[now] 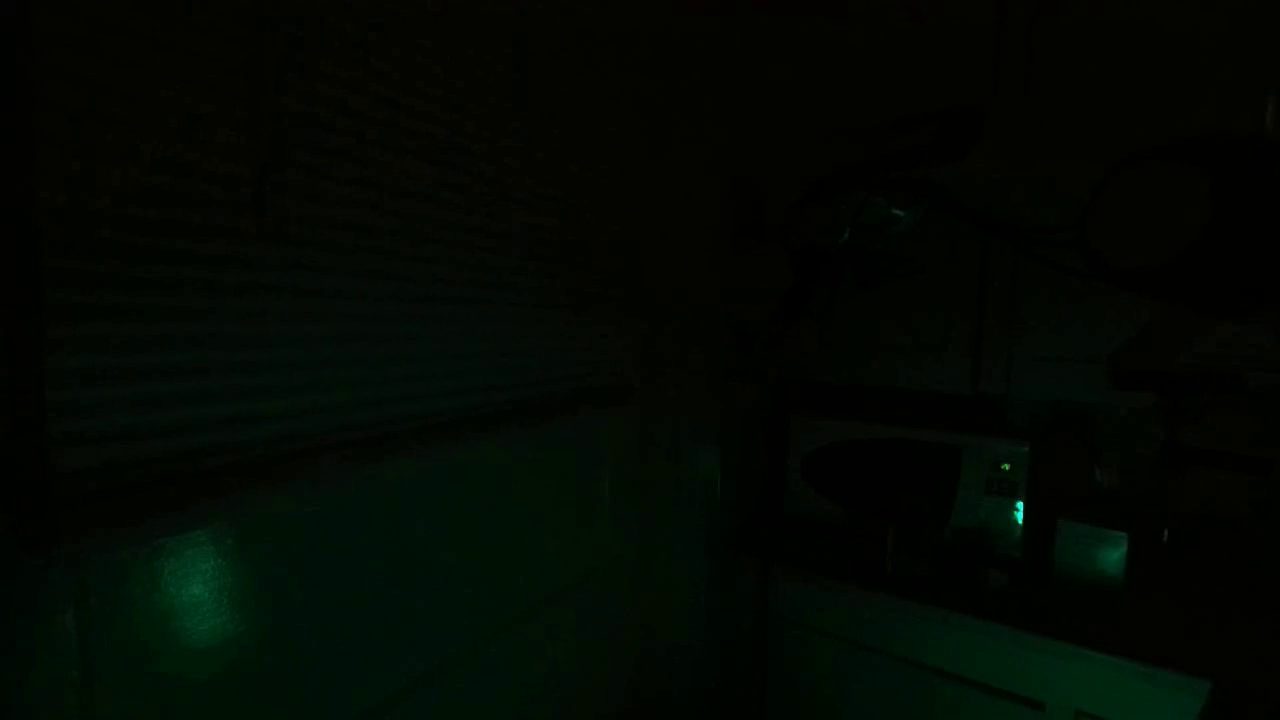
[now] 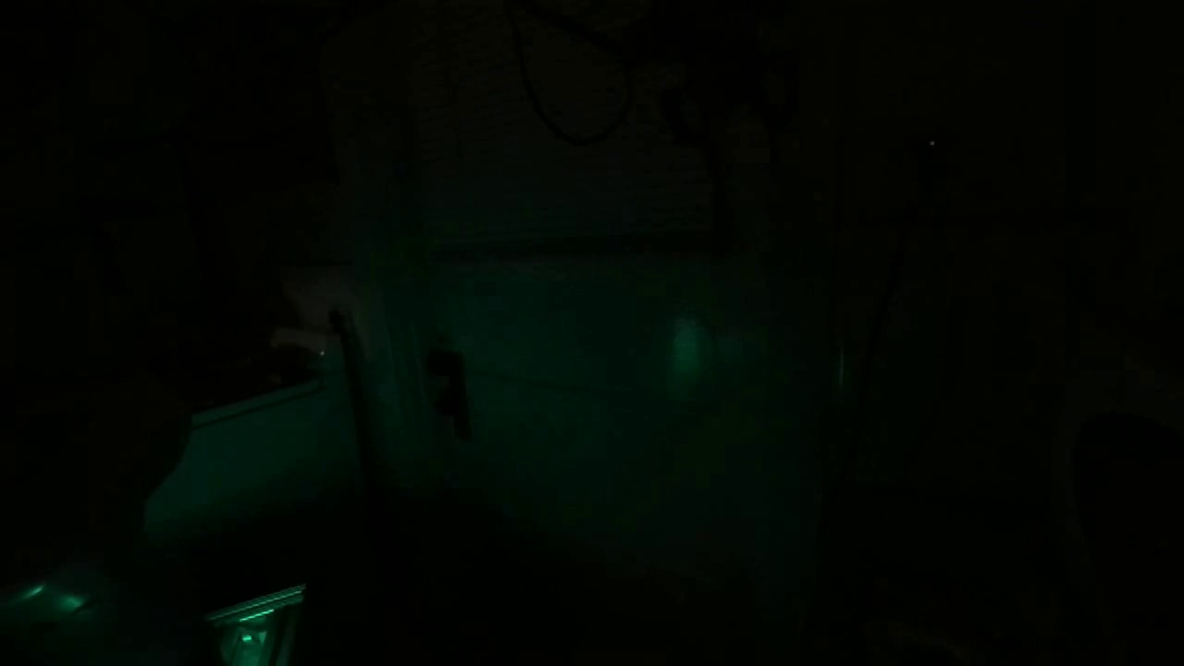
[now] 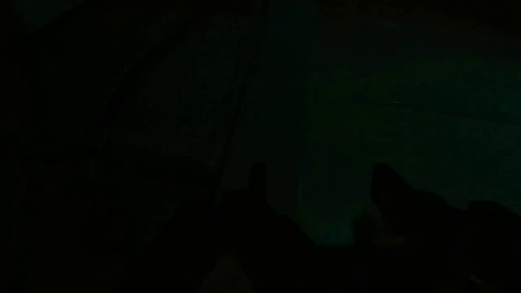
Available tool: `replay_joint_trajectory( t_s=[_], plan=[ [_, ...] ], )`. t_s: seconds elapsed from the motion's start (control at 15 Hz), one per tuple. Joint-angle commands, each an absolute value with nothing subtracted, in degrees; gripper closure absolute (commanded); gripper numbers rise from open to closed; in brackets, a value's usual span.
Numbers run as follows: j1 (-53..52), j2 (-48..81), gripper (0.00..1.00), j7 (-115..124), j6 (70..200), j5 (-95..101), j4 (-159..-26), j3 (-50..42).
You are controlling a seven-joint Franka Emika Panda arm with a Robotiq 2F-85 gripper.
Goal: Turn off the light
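The room's warm light does not show in any view. All views are nearly black, with only a faint green glow. No lamp or light switch can be made out. In the wrist view my gripper (image 3: 319, 165) shows as two black fingers standing wide apart, with nothing visible between them. A dim greenish surface lies beyond the fingers. In an exterior view dark arm-like shapes and a hanging cable loop (image 2: 578, 139) show at the top; the gripper cannot be made out surely there.
A microwave (image 1: 880, 480) with a small lit display (image 1: 1005, 467) stands on a counter (image 1: 1000, 630). Window blinds (image 1: 330, 320) hang at the left. Green reflections (image 1: 198, 590) shine on the panel below. A dark handle (image 2: 453, 388) shows on the panel in an exterior view.
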State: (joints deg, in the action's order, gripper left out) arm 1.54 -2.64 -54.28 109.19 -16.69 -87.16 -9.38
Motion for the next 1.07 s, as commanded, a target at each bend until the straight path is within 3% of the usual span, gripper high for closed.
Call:
replay_joint_trajectory(
  t_s=[0.0,0.4,0.53,0.6,1.0],
  plan=[
    [1.1,-13.0,0.01,-42.5,109.8,-12.8,-98.6,-7.5],
    [1.2,-25.7,0.0,-21.4,109.7,-4.9,-112.9,-2.7],
    [-1.1,-28.9,0.0,-21.5,111.0,-10.5,-117.8,-3.6],
    [-0.7,-24.0,0.0,-22.8,108.9,-7.5,-111.0,-3.9],
    [-1.2,-24.3,0.0,-22.7,108.9,-7.5,-111.4,-4.3]
  ],
)
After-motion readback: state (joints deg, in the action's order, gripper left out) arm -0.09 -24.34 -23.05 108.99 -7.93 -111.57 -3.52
